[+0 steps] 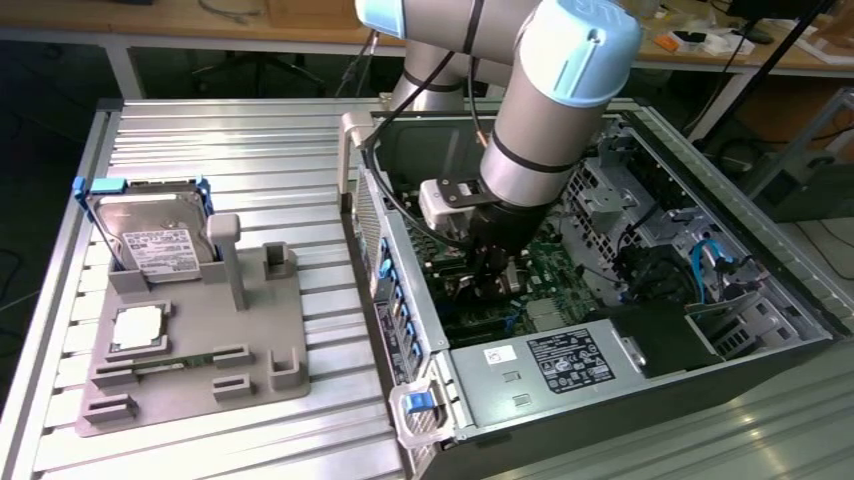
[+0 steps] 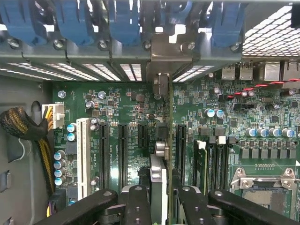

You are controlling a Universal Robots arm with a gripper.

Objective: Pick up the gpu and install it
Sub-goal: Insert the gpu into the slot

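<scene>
The gpu [image 2: 158,178] is seen edge-on in the wrist view, a thin card standing upright over the green motherboard [image 2: 117,108]. Its silver end bracket [image 2: 164,54] reaches the case's rear slot openings. My gripper [image 2: 161,206] is shut on the gpu, one black finger [image 2: 138,206] on each side of it. The card runs parallel to the black expansion slots [image 2: 123,154] and lies between them. Whether it is pressed home in a slot I cannot tell. In the exterior view my gripper [image 1: 487,278] reaches down inside the open computer case [image 1: 400,300], and the arm hides most of the card.
Blue slot latches [image 2: 122,21] line the case's rear wall. A bundle of cables [image 2: 21,124] and a white slot [image 2: 83,150] lie to one side, memory slots [image 2: 211,164] to the other. Outside the case, a grey fixture [image 1: 254,340] holds a hard drive [image 1: 154,240] and a memory stick [image 1: 174,362].
</scene>
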